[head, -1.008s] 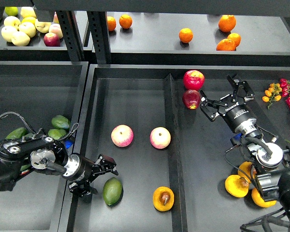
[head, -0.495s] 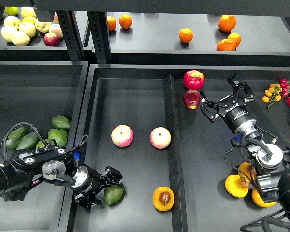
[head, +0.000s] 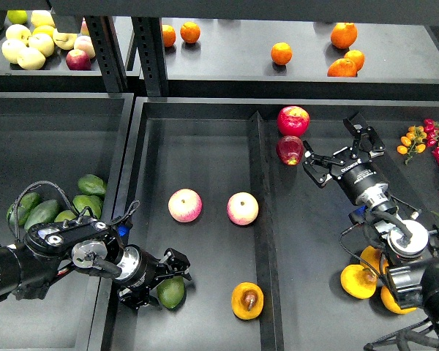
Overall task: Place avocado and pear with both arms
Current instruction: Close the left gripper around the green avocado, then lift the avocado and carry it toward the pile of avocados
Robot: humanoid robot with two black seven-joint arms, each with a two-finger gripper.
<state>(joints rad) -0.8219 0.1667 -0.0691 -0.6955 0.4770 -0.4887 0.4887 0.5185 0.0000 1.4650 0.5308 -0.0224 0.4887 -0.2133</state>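
The dark green avocado (head: 173,292) lies on the floor of the middle tray (head: 205,146), near its front left. My left gripper (head: 165,281) is open with one finger on each side of the avocado, low over the tray. The pear (head: 247,300), an orange-yellow half with a dark pit, lies cut face up at the tray's front, right of the avocado. My right gripper (head: 336,148) is open and empty over the right tray, just right of a dark red apple (head: 290,150).
Two pink-yellow apples (head: 185,205) (head: 242,208) lie mid-tray. A red apple (head: 293,120) sits at the back. Several green avocados (head: 88,194) lie in the left bin. More orange halves (head: 358,281) lie by my right arm. Oranges (head: 281,53) and pale apples are on the rear shelf.
My left gripper has moved right and forward, from beside the avocado to straddling it. The right gripper has barely moved.
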